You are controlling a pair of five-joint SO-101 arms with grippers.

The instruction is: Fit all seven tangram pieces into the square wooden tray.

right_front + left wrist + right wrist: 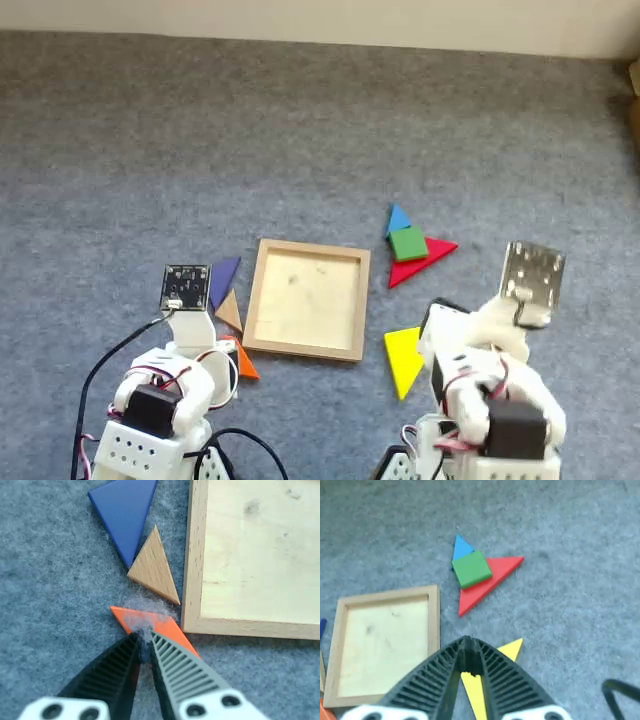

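My left pincer is drawn nearly shut, its tips down on the near edge of the orange piece, with grey fluff gathered around them. I cannot tell whether it actually grips the piece or only presses on it. Just beyond lies a bare wooden triangle, and past that a dark blue piece; all three sit close beside the tray. The tray holds nothing yet.

My right pincer is also closed, hovering over the yellow triangle. Farther out, the red triangle, green square and light blue triangle huddle together; the green one seems to overlap the red.

I take the orange piece to be the step in hand. It lies flat on the fuzzy grey carpet, so I would open the jaws, straddle two opposite edges, close firmly and lift straight up. Then I would carry it over the rim and set it into a corner, leaving room for the big triangles.

I can read no label or writing on the pieces or the tray.
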